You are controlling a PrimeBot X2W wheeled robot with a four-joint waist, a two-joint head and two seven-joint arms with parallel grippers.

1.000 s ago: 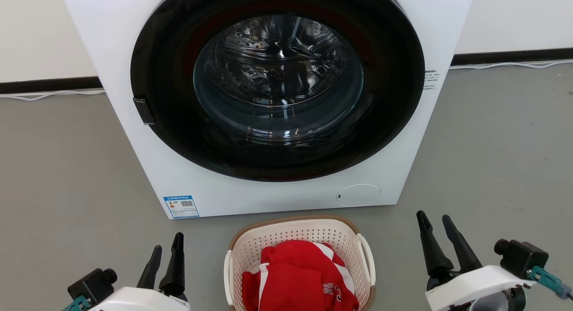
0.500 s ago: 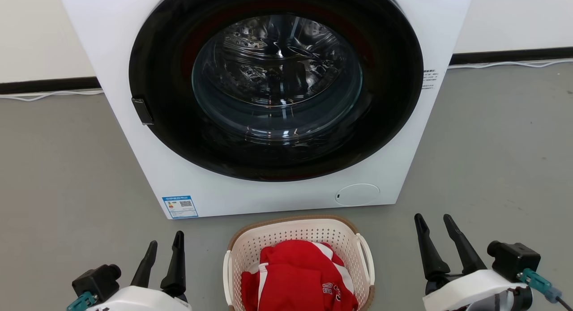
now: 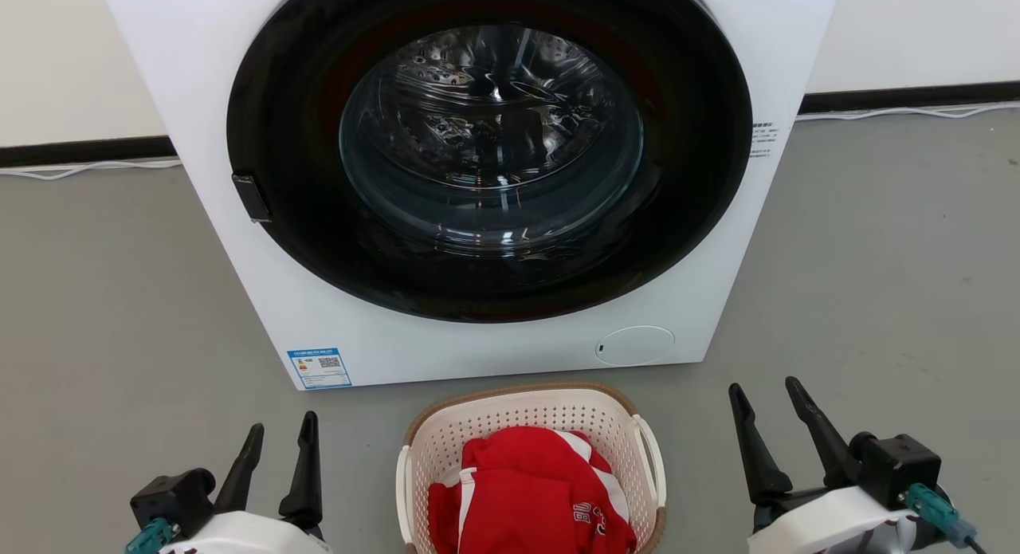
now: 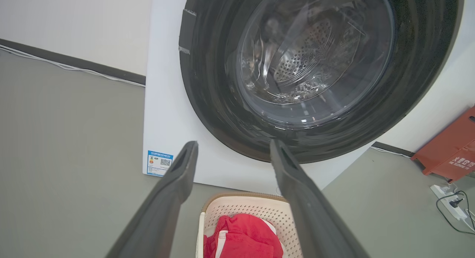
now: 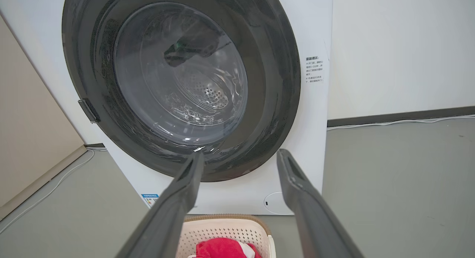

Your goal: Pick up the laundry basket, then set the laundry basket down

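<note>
A: Scene, big to small?
B: Grey floor. White washing machine stands on it, back to the wall, with its round dark door shut.
A: Laundry basket?
B: The laundry basket is upright on the floor, just in front of the machine, under the door and between both hands. A red-and-white garment is bunched inside.
A: Hands?
B: The left hand is to the basket's left, near but not touching. Its fingers are apart with nothing between them. The right hand is to the basket's right, also clear of it, spread and empty. Both point toward the machine.
A: Small stuff?
B: Blue label at the machine's lower left, round flap at its lower right.
</note>
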